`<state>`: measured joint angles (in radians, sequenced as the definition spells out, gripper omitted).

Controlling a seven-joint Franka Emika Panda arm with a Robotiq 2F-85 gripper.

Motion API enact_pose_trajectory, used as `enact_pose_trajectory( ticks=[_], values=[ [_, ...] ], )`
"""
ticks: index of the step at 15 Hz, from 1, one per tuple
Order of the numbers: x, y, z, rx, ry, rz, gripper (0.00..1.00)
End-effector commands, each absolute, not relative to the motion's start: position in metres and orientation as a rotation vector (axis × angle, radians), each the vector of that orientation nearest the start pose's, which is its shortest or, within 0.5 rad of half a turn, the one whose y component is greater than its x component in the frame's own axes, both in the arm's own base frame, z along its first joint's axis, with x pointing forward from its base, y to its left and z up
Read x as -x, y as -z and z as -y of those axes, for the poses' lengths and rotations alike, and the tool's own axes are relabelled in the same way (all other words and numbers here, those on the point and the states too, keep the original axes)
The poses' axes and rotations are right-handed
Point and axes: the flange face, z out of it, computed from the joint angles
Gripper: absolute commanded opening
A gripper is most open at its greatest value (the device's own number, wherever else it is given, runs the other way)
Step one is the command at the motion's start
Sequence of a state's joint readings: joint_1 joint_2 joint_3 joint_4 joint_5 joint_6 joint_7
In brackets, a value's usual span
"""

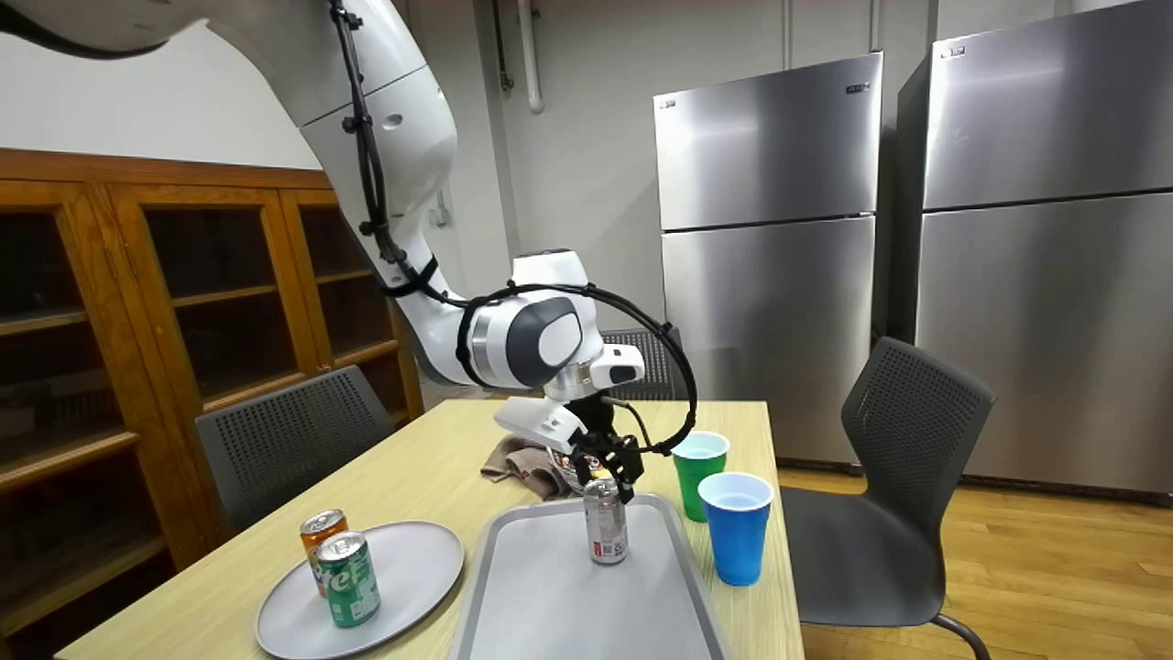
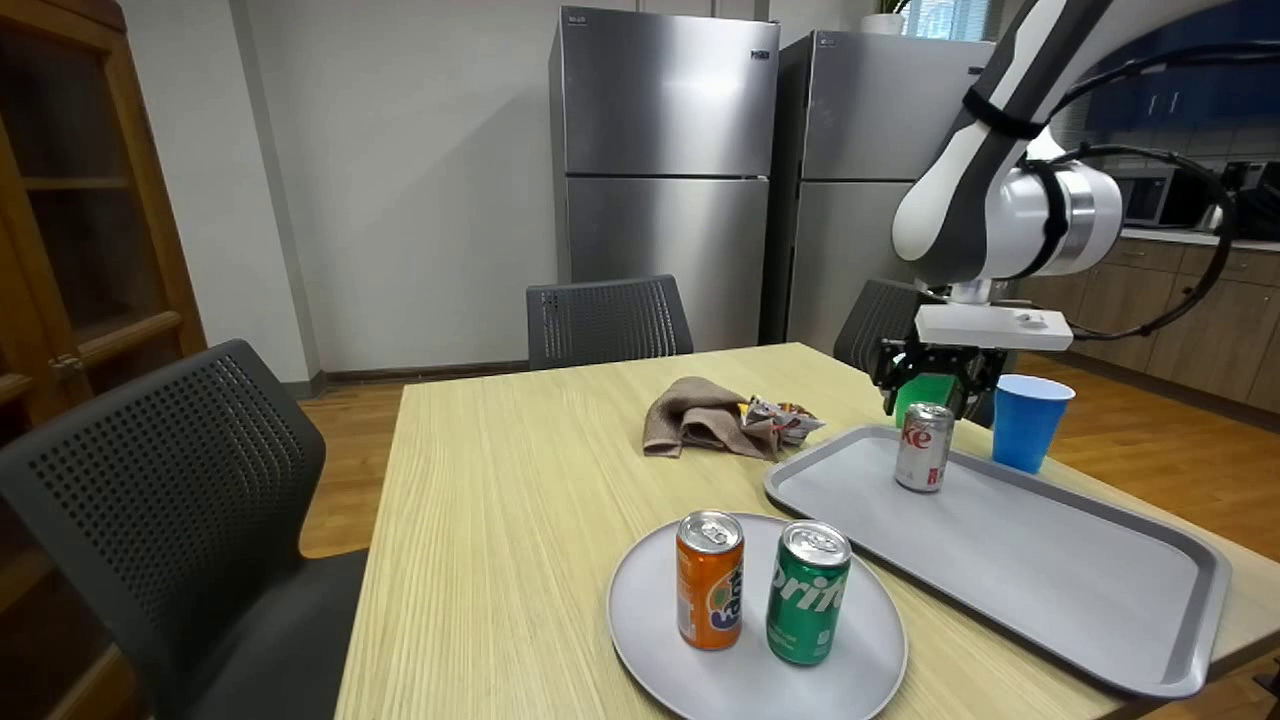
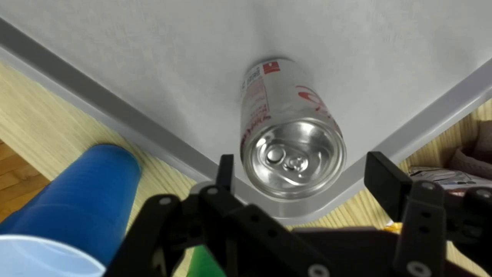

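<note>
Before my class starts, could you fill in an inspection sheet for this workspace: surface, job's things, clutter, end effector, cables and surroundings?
Surface: light table, with a gray tray and round plate on it.
Job's things: silver can, upright on the tray near a corner.
Clutter: orange can and green can upright on the plate; blue cup and green cup beside the tray; brown cloth with a crinkled packet.
End effector: open, fingers either side of the silver can's top, gaps visible.
Cables: black cable strapped to the arm, looping outward.
Surroundings: two refrigerators, dark chairs, glass-fronted cabinet.
</note>
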<state>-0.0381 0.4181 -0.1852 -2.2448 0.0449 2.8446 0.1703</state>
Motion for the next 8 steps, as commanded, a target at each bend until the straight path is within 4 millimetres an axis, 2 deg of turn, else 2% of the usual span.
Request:
enact_pose_trajectory(
  ticks=[1, 5, 8],
  values=[
    [-0.546, -0.232, 0.123, 3.108, 0.341, -0.652, 1.00],
    [-0.543, -0.261, 0.113, 3.098, 0.390, -0.616, 1.00],
    [-0.536, -0.278, 0.098, 3.093, 0.393, -0.565, 1.00]
  ],
)
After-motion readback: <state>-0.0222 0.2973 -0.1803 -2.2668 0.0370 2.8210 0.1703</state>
